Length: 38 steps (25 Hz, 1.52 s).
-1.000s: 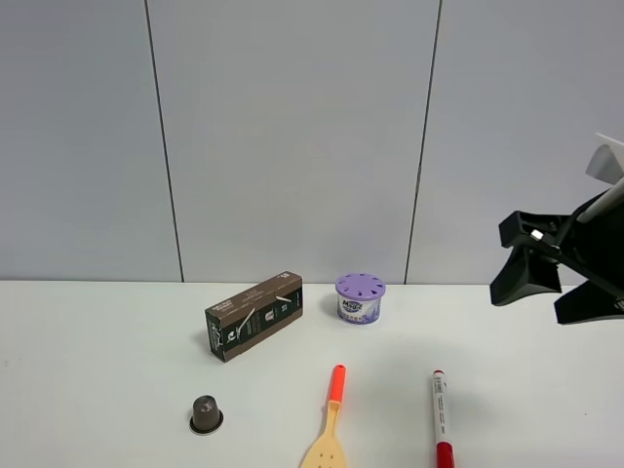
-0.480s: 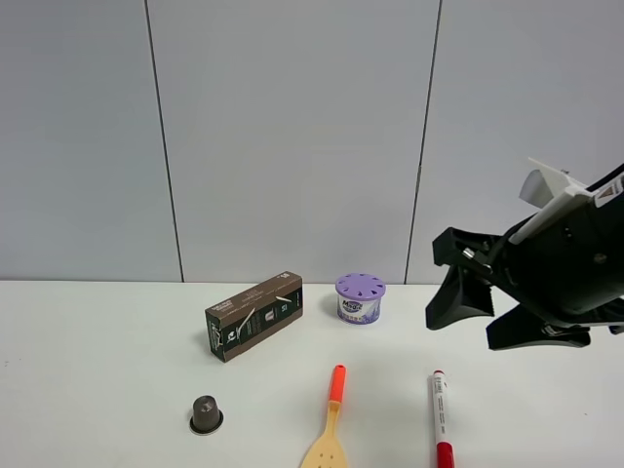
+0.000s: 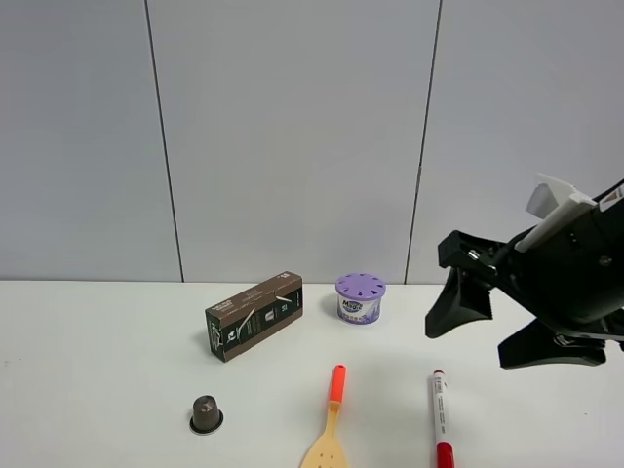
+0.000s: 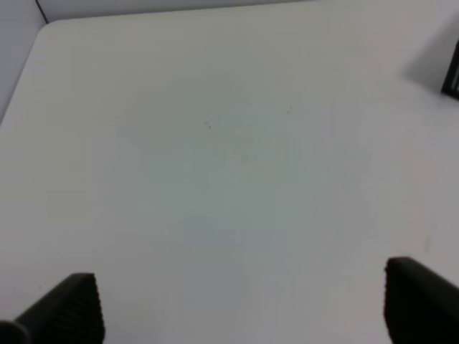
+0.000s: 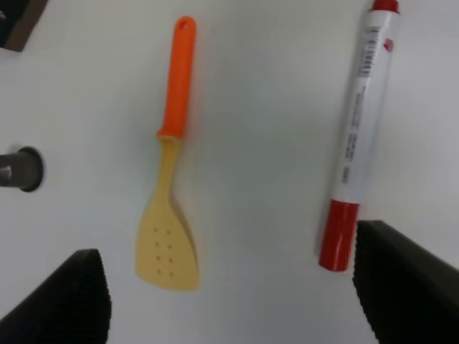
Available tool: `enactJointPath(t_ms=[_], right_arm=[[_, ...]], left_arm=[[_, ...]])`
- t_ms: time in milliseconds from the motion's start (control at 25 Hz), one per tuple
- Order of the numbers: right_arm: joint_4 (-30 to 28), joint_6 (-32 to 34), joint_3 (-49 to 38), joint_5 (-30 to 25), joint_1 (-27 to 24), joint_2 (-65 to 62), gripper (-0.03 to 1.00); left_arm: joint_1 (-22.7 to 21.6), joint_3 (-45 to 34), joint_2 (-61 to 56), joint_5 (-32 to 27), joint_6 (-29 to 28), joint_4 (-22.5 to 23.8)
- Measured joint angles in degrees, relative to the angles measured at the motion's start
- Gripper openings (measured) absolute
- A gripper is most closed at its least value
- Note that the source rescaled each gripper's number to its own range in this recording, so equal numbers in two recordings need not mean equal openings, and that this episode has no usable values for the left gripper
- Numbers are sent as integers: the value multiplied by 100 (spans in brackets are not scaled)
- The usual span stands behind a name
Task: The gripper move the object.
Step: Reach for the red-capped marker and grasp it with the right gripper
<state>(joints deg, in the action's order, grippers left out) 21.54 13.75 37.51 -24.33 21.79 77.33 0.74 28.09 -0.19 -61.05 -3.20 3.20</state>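
**Hovering right gripper (image 3: 468,346), fingers spread, near the marker (image 3: 441,419)**

The marker lies flat on the tabletop (image 3: 97,341) just beside the spatula (image 3: 330,419), to its right in the high view and roughly parallel, red cap nearest the camera. The right gripper hangs in the air on the marker's side of the spatula, touching nothing, its fingers (image 5: 409,287) wide apart. The left gripper (image 4: 244,308) also has its fingers apart, over the tabletop. A box (image 3: 253,315) and a purple tub (image 3: 360,297) stand behind the spatula, and a capsule (image 3: 206,414) sits to its left.
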Motion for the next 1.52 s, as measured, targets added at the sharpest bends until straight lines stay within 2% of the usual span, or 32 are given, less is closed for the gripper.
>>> enactJointPath(t_ms=[120,280,360,440,520,760,960,1120,1280,1520], right_arm=[[-838,610,0,-298,-208,0,79],[-2311,2074,0,-603,-243,0,79],[-2850,2694,0,-733,-255,0,79],[-3261,3109,0,-821,-261,0,79],[-3438,3348,0,-827,-261,0,79],[-3410,3420,0,-815,-261,85,79],[-2910,3051,5,-791,-231,965,80],[-2695,2912,120,-626,36,1493,79],[-2521,2894,463,-397,223,1519,79],[-2380,2664,740,-404,251,1529,79]], left_arm=[[0,0,0,0,0,0],[0,0,0,0,0,0],[0,0,0,0,0,0],[0,0,0,0,0,0],[0,0,0,0,0,0],[0,0,0,0,0,0],[0,0,0,0,0,5],[0,0,0,0,0,5],[0,0,0,0,0,5],[0,0,0,0,0,5]])
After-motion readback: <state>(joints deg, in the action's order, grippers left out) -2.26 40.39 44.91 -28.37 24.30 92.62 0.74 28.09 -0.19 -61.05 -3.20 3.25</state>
